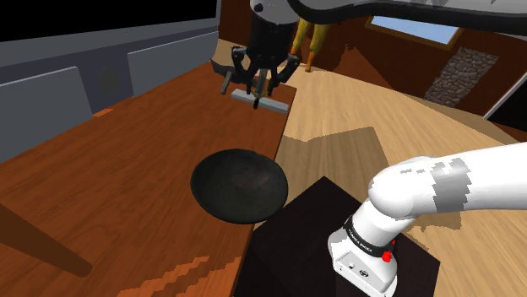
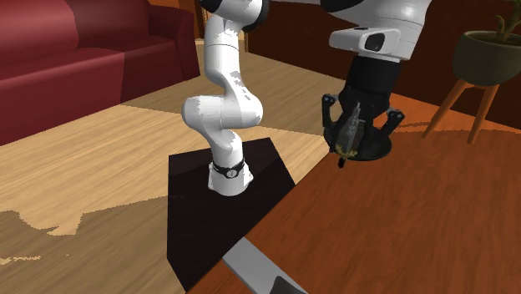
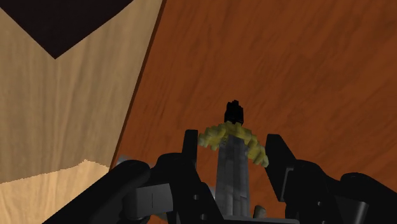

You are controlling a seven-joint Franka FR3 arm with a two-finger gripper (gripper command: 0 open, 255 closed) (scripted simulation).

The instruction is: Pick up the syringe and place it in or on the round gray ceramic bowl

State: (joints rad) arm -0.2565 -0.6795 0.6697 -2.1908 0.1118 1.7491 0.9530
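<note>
a long reddish-brown wooden table point(image 1: 127, 169) takes up most of the shoulder view, with a pale plank floor point(image 2: 83, 167) beside it and a dark red sofa point(image 2: 83, 50) far off in the second exterior view. the white franka arm point(image 2: 221, 108) with dark joints rises from a black box stand point(image 2: 200, 217) that sits against the table's edge, and it reaches out over the wood.

a round, dark grey, shallow bowl point(image 1: 236, 186) rests on the table near the edge, just beside the stand.

the all-black two-finger gripper point(image 1: 258, 84) point(image 2: 349, 144) point(image 3: 232, 143) points down over the far end of the table, well apart from the bowl. its fingers point(image 3: 191, 149) are clamped on a slim syringe point(image 3: 230, 175) point(image 2: 351, 134) with a clear grey barrel, a yellow flange and a small black tip. the syringe stands upright along the gripper, tip towards the tabletop, with the flange and tip poking out past the fingertips.

a small flat grey slab point(image 1: 268, 103) lies on the table near the gripper.
</note>
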